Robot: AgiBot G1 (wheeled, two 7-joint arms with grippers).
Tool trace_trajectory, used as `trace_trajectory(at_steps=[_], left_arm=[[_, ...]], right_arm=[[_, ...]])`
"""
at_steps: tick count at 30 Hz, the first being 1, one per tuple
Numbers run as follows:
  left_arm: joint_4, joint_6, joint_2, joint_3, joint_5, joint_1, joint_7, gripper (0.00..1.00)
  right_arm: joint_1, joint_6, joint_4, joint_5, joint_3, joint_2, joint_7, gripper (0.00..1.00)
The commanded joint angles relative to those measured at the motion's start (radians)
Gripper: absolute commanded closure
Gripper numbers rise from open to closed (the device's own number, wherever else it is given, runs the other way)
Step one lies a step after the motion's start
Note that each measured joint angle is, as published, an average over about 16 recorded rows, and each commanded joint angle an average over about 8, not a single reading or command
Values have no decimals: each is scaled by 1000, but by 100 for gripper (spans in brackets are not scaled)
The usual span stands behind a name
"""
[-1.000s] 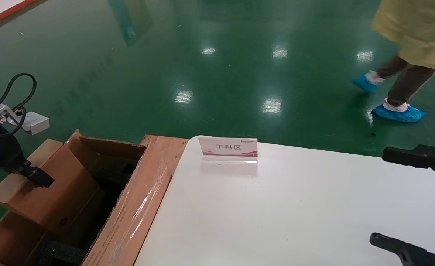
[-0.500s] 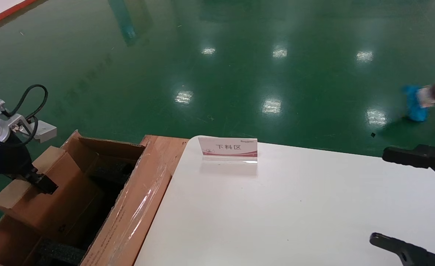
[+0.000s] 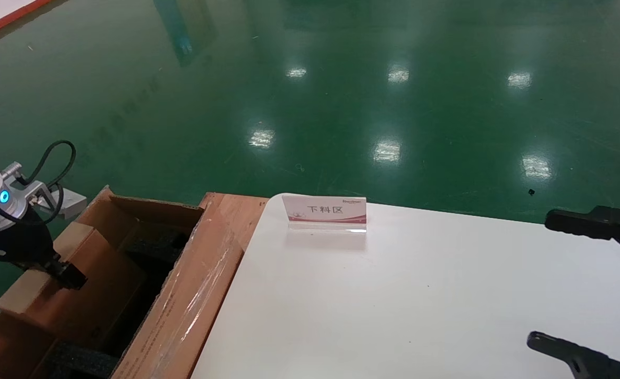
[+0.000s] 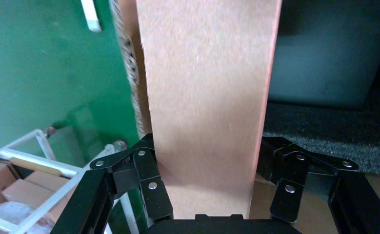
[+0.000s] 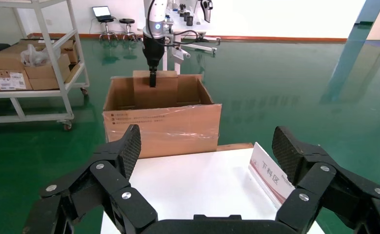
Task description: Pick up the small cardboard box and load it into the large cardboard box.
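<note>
Holding the small box [image 3: 73, 284] tight, your left gripper [image 3: 65, 276] hangs it upright, partly inside the big box [image 3: 183, 310]; the slot lies straight below. Your right gripper [image 5: 205, 161] waits open over the table [image 3: 394, 295].

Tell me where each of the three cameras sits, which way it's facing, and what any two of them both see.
Head view: from the robot's head, looking forward and down at the white table, green floor and large cardboard box; left hand at left, right hand at right.
Left wrist view: on the left wrist, looking along its hand shut on the small cardboard box.
Right wrist view: on the right wrist, facing across the table between open fingers toward the carton.
Shared: head and right wrist views both show the small box, carton and table sign.
</note>
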Motion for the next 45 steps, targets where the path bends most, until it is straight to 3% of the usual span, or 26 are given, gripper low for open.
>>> trace_trajectory(at_steps=[1, 4, 6, 34, 45], left_arm=[[11, 1, 0, -3, -10, 14, 6, 49], [18, -1, 1, -5, -15, 21, 11, 12], [21, -2, 2, -5, -17, 24, 12, 0], [3, -7, 6, -5, -4, 10, 17, 0], [-181, -102, -18, -59, 15, -120, 171, 0]], right_arm=[[0, 0, 0, 0, 0, 0, 0, 0], [0, 0, 0, 0, 0, 0, 0, 0], [0, 0, 0, 0, 0, 0, 0, 0], [0, 0, 0, 0, 0, 0, 0, 0], [0, 0, -1, 1, -1, 0, -1, 0]])
